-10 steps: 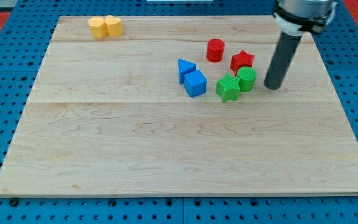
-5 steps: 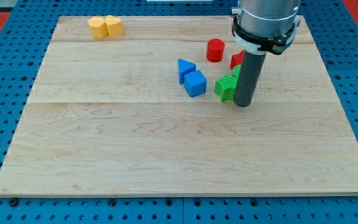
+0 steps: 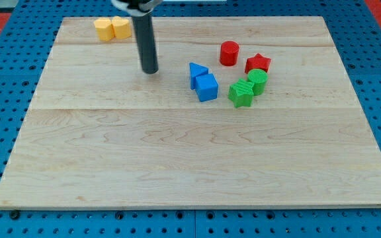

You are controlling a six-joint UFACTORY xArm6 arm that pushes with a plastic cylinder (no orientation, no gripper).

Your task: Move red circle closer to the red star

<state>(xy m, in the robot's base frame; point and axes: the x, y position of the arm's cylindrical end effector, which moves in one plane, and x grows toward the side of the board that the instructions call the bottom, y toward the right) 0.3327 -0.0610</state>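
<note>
Red circle (image 3: pixel 229 53) sits near the table's top edge, just left of red star (image 3: pixel 258 63). My tip (image 3: pixel 150 70), carrying no hand, stands well left; it should approach the circle's left side and push rightward gently.

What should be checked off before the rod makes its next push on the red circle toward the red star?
1. Tip located: ok. My tip rests on the wooden board, to the view's left of all the red, blue and green blocks.
2. Tip beside the red circular block: not ok, it stands well apart, with the blue triangular block nearer.
3. Red circle touching the red star-shaped block: not ok, a small gap shows.
4. Gap between the two red blocks free: ok.
5. Approach path: ok along the view's top, above the blue triangle and blue cube.
6. Bystanders near the star: the green circular block looks to touch it.
</note>
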